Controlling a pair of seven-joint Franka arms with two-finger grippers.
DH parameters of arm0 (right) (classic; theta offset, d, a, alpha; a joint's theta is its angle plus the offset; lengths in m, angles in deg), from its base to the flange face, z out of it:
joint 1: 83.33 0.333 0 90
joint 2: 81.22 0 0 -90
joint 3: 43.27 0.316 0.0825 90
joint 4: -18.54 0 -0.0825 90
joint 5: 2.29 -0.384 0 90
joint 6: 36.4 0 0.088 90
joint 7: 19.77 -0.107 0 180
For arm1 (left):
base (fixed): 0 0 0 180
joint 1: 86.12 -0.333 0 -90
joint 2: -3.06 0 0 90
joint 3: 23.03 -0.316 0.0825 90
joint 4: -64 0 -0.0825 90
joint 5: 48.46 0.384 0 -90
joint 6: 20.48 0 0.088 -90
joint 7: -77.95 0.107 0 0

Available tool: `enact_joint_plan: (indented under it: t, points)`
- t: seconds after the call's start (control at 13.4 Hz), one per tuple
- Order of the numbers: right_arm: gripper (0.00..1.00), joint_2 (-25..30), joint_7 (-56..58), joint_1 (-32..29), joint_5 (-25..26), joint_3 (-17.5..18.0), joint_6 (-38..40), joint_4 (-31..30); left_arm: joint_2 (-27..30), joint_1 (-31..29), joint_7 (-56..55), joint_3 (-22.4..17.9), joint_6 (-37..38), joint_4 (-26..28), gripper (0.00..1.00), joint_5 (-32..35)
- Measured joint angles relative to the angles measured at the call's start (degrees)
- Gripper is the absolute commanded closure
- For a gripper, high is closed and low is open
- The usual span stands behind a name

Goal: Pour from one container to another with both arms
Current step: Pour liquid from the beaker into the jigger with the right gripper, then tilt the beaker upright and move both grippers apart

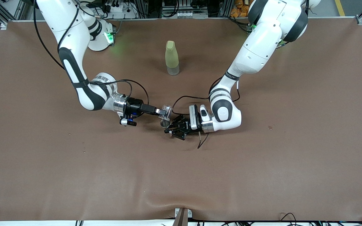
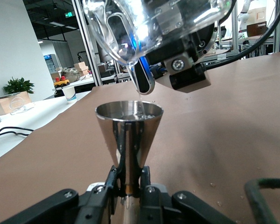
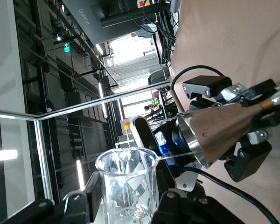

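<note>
Where the two arms meet near the middle of the brown table [image 1: 262,163], we see the left gripper [image 1: 172,128] with its black fingers [image 2: 113,179] closed on the narrow waist of a shiny metal cone-shaped jigger [image 2: 128,128], holding it upright with its open mouth facing up. Just above it, the right gripper [image 1: 160,111] has its fingers [image 3: 84,205] clamped on a clear glass beaker [image 3: 126,182], which we see tilted so that its spout hangs over the jigger's rim. In the left wrist view a thin clear stream runs from the spout into the metal cup. Both containers sit off the cloth, close together, the beaker held clear above the jigger's lip.

Moving outward, a blue light glows on the right gripper's black body, and black cables loop from each wrist. We follow the white right arm [image 1: 74,62] up to its base at one end of the table's top edge, and the white left arm [image 1: 256,53] up to its base at the other end.

Farther from the front camera than the grippers, a pale yellow-green bottle [image 1: 172,58] with a matching cap stands upright on the table, well apart from both, between the two arms.
</note>
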Motion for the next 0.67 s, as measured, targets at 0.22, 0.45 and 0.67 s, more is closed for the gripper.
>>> enact_joint_plan:
  t: [0.22, 0.45, 0.67]
  points:
    - [1.00, 0.00, -0.69, 0.00, 0.00, 0.02, 0.01, 0.04, 0.00, 0.00, 0.00, 0.00, 0.00, 0.00, 1.00, 0.00]
    - [1.00, 0.00, -0.58, 0.00, 0.00, 0.03, 0.01, 0.30, 0.00, 0.00, 0.00, 0.00, 0.00, -0.01, 1.00, 0.00]
    - [1.00, 0.18, 1.83, 0.01, 0.01, 0.10, 0.07, 1.32, 0.00, -0.04, 0.00, 0.00, 0.00, -0.19, 1.00, 0.00]
